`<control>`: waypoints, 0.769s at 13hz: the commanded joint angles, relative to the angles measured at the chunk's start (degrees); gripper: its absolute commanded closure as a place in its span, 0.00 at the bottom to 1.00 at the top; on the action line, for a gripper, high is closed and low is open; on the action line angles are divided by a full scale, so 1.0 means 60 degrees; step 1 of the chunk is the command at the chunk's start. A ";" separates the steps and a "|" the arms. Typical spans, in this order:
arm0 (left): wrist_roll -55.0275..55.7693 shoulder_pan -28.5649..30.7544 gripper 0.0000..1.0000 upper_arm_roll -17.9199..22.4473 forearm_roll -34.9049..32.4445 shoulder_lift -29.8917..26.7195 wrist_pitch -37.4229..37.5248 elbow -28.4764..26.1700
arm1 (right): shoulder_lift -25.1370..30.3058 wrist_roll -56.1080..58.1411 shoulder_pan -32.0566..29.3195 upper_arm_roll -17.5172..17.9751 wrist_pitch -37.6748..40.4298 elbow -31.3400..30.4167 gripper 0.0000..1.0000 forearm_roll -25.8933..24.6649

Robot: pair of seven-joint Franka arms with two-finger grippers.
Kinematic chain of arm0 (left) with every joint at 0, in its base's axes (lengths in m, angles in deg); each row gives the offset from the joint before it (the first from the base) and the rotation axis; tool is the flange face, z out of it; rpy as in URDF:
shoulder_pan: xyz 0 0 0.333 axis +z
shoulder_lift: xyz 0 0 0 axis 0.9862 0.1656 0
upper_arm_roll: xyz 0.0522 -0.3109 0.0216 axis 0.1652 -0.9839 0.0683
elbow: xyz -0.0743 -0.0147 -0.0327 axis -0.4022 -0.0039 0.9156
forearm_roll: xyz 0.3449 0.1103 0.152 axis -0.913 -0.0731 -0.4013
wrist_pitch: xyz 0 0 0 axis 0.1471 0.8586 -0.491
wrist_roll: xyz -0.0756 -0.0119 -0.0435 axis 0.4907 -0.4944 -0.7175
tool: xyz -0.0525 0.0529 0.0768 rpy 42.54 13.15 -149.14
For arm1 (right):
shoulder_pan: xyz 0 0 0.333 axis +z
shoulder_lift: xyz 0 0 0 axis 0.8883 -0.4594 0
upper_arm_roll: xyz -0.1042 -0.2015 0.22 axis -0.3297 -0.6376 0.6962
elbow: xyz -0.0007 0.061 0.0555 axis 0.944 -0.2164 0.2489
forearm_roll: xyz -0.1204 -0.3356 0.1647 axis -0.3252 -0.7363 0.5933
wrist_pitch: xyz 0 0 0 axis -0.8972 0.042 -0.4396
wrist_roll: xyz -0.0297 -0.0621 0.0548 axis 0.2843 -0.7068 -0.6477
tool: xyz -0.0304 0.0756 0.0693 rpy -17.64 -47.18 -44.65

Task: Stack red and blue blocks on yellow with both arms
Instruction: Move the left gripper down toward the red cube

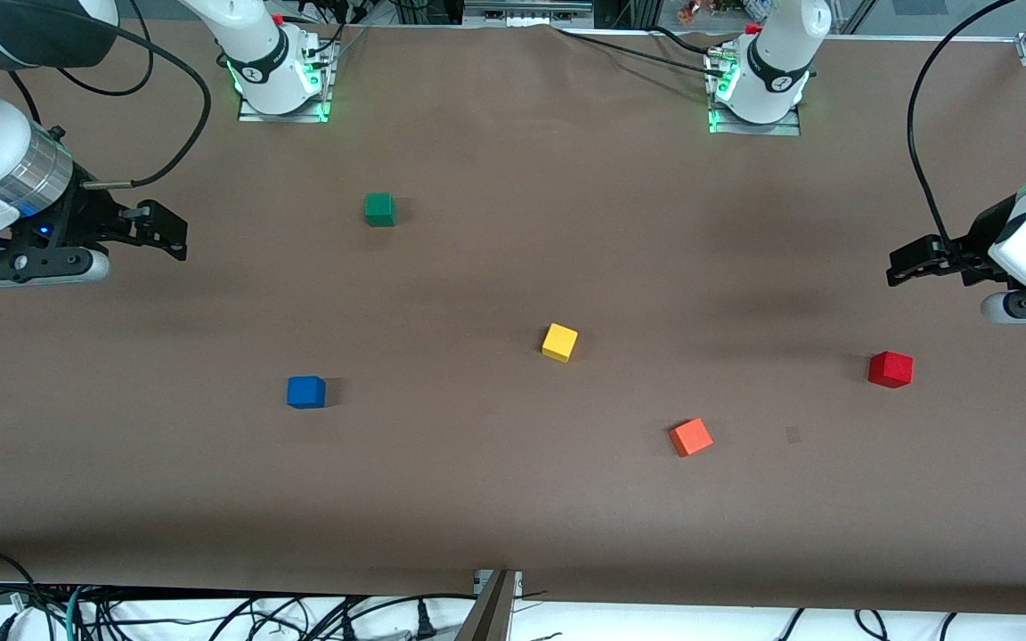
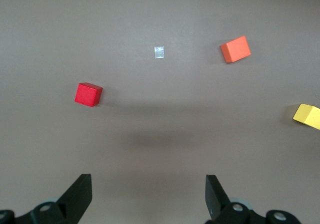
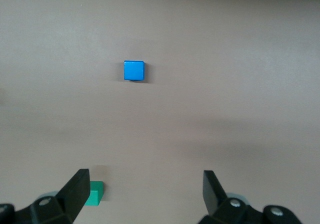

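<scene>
Nothing stacked yet; left gripper (image 2: 148, 196) and right gripper (image 3: 145, 194) are held spread, empty, over bare table.
The orange cube (image 1: 690, 437) could be mistaken for the red cube (image 1: 890, 369).

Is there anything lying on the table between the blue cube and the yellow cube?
No. In the front view, the stretch of brown table between the blue cube and the yellow cube is bare; the green cube sits well off that line.

Yellow cube (image 1: 559, 342) mid-table; blue cube (image 1: 306, 392) toward right arm's end; red cube (image 1: 890, 369) toward left arm's end.
</scene>
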 commanded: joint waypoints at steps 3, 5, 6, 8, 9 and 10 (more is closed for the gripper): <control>-0.0080 0.0138 0.00 0.0003 0.0156 0.0236 0.0033 0.0283 | -0.0047 -0.0062 -0.0010 0.0006 0.0188 0.0213 0.00 0.0106; -0.0123 0.0357 0.00 0.0003 0.0200 0.0367 0.0004 0.0283 | -0.0047 -0.0062 -0.0010 0.0006 0.0203 0.0198 0.00 0.0106; -0.0356 0.0634 0.00 0.0003 0.0229 0.0426 -0.0025 0.0283 | -0.0047 -0.0062 -0.0010 -0.0008 0.0203 0.0198 0.00 0.0150; -0.1843 0.1220 0.00 0.0003 0.0171 0.0747 -0.0142 0.0298 | -0.0047 -0.0062 -0.0010 -0.0037 0.0217 0.0198 0.00 0.0442; -0.2722 0.1658 0.00 0.0003 0.0214 0.1126 -0.0476 0.0283 | -0.0047 -0.0062 -0.0010 -0.0153 0.0217 0.0184 0.00 0.0501; -0.3253 0.2054 0.00 -0.0012 0.0186 0.1362 -0.0900 0.0254 | -0.0047 -0.0062 -0.0010 -0.0198 0.0217 0.0169 0.00 0.0502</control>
